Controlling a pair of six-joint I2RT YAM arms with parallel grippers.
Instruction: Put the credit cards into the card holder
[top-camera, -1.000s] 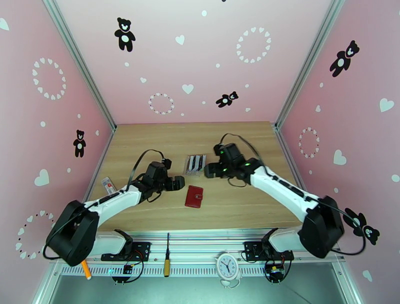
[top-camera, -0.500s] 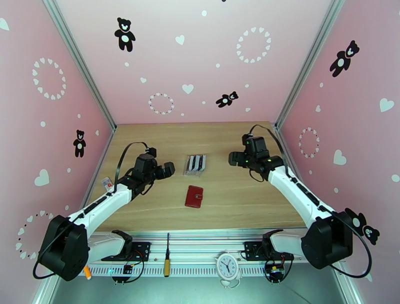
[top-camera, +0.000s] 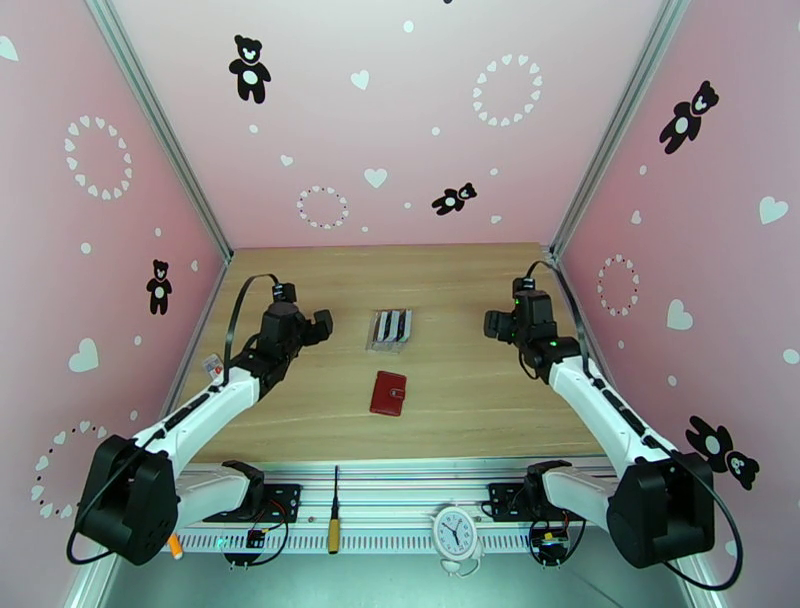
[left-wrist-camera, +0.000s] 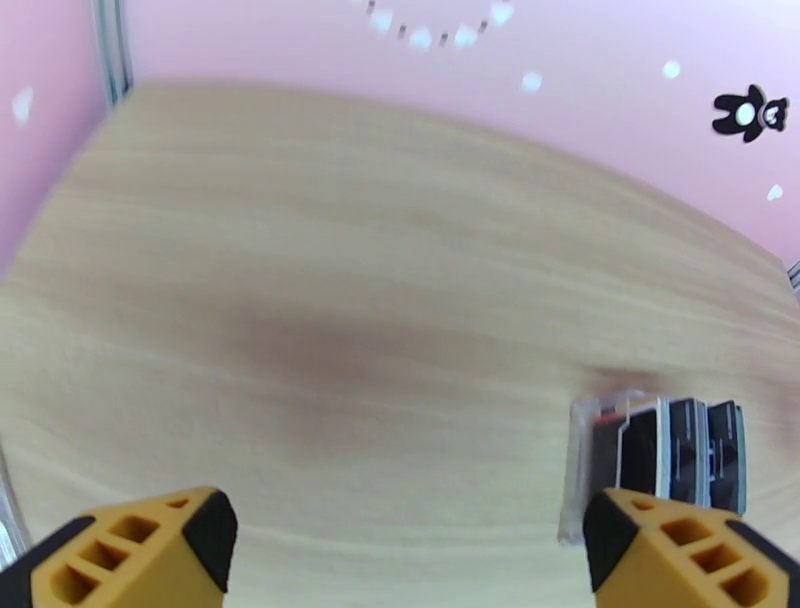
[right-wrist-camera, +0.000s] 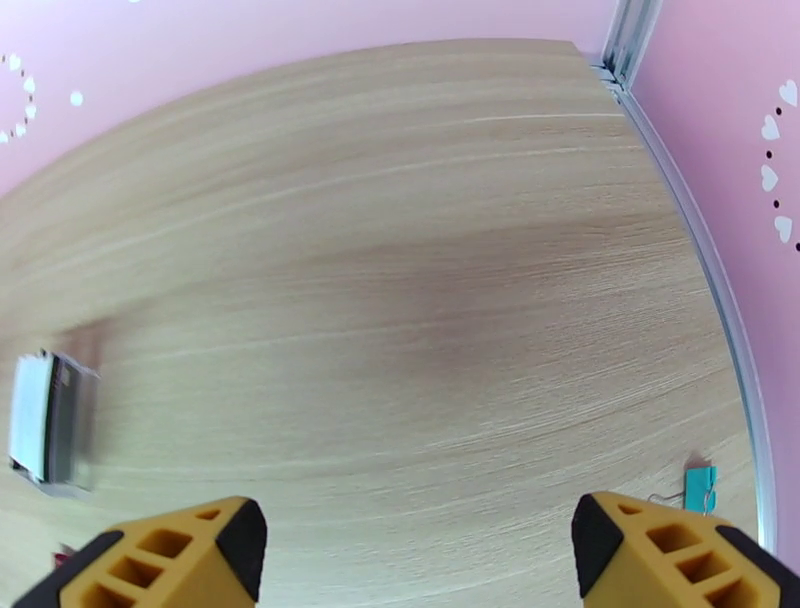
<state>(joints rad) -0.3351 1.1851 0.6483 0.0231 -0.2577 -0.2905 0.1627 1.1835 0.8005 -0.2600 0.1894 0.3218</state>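
Both my arms hang out to the sides over the bench (top-camera: 450, 280), with nothing held. My left gripper (left-wrist-camera: 400, 545) is spread wide and empty, with only bare wood between its orange fingertips (left-wrist-camera: 150, 545). My right gripper (right-wrist-camera: 410, 550) is spread too, also empty.

The credit cards (top-camera: 391, 327) stand on edge in a clear slotted rack (left-wrist-camera: 578, 470) mid-bench, roughly between my two grippers and touching neither. My guess is they're racked so the top edges stick up and I can pinch one at a time, which is far easier than peeling a flat card off wood.

The card holder (top-camera: 388, 393) lies flat, nearer to me than the rack and apart from it. It looks folded shut, tab across. No card is in it that I can see, so the task looks barely started. It probably needs opening first, one gripper pinning it while the other lifts the flap, and both being spread suits that.

A small teal thing (right-wrist-camera: 700, 487) sits near the right bench edge, too small to tell if it's a card.

Risks: the thin cards may slip, and the light holder may skid when pushed.
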